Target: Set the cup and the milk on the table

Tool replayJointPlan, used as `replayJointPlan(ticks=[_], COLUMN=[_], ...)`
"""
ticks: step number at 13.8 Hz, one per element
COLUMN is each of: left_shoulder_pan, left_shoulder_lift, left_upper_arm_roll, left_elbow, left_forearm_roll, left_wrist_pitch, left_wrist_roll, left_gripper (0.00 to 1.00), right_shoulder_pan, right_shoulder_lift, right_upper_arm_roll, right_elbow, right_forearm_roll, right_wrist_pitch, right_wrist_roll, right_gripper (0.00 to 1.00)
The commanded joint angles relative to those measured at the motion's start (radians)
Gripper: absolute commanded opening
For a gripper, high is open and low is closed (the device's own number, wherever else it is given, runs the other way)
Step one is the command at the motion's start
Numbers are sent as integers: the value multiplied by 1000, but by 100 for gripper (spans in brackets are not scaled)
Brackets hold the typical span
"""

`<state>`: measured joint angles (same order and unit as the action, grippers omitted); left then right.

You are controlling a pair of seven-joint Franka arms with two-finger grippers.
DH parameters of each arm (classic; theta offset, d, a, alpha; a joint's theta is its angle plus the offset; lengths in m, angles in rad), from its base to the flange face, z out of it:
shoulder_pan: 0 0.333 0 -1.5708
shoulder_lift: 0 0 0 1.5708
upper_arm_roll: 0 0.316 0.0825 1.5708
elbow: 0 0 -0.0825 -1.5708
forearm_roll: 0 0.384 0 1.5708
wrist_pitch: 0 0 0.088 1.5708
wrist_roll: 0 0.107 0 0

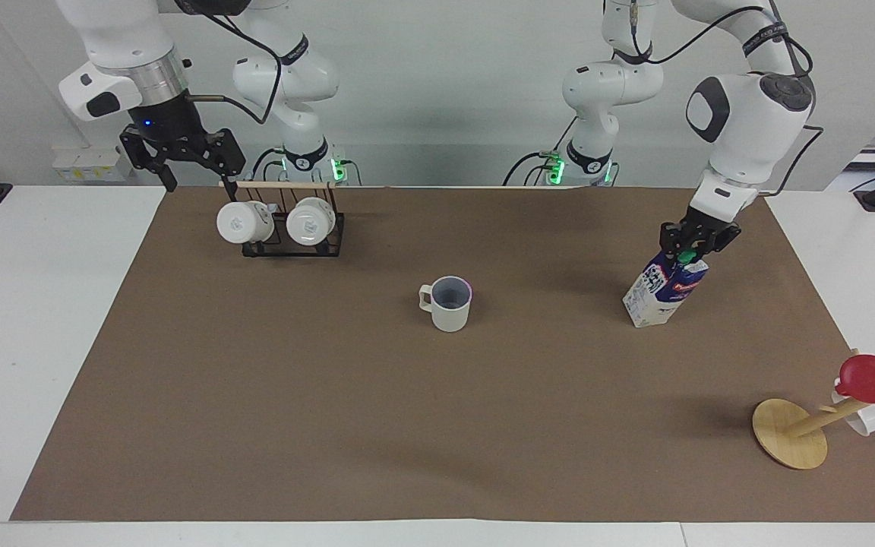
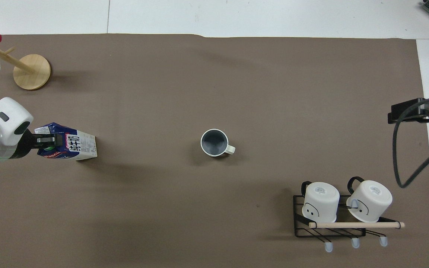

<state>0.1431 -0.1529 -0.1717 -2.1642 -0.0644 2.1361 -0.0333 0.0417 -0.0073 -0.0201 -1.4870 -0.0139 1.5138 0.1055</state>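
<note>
Nearest the robots, at the top of the facing view, the right gripper (image 1: 198, 176) hung with its fingers spread and empty over the paper sheet's (image 1: 331, 395) edge, beside the wire rack (image 1: 293, 247) of two white mugs (image 1: 244, 222); this arm waited.

Lower in the frame, toward the left arm's end, the left gripper (image 1: 687, 247) was closed on the top of the milk (image 1: 661, 292), fingers on either side of the green cap. The carton's base touched the paper on the table (image 1: 42, 319). Its long axis stood upright, so the release needed no righting first. How firmly the fingers bit was hard to make out.

The cup (image 1: 450, 304) stood upright at mid-frame, well apart from both grippers.
</note>
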Motion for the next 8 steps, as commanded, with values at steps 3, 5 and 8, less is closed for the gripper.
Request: replayJointPlan(ticks=[3, 5, 8], left_shoulder_pan=[-127, -206, -353], left_shoulder_lift=[88, 95, 85], left_upper_arm_roll=[1, 1, 1], left_elbow=[135, 145, 141], left_forearm_roll=[8, 8, 8], left_wrist_pitch=[-4, -4, -4], left_wrist_roll=[-215, -307, -448], left_gripper=[47, 47, 47], right_shoulder_pan=[-14, -14, -14], right_shoulder_lift=[-16, -16, -16], right_upper_arm_roll=[5, 5, 3], right_elbow=[-22, -22, -22], right_forearm_roll=[8, 8, 3], right_wrist_pitch=[23, 25, 25], right_wrist_roll=[-29, -29, -27], right_gripper=[100, 100, 100])
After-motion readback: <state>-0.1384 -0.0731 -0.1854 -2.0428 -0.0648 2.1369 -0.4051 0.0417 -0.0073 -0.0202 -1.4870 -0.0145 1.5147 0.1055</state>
